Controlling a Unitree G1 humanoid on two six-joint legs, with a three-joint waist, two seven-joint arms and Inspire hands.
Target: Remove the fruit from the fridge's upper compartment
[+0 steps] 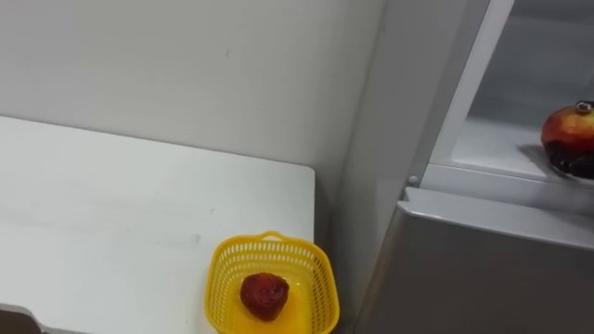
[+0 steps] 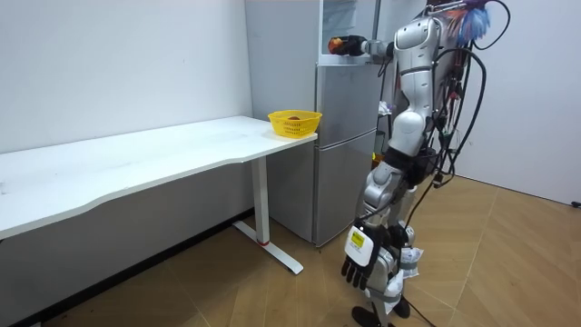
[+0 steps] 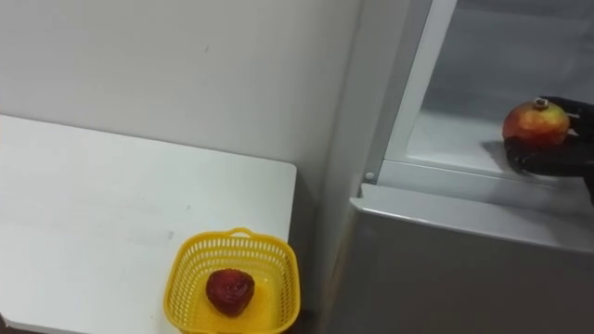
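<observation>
Down at your side the left hand hangs loose, fingers relaxed, holding nothing. On the corner of the white table sits the yellow basket, one red fruit lying in it, just beside the fridge. Up past the closed lower door, the upper compartment stands open, and there's your right hand, dark fingers curled round the pomegranate, low over the white shelf near its front edge. So the grasp looks made. What's left, I'd say, is drawing it out and probably down to that basket. Watch the shelf's front lip under the hand, and the white frame on the left, standing between hand and basket. Plain wall behind the table.
</observation>
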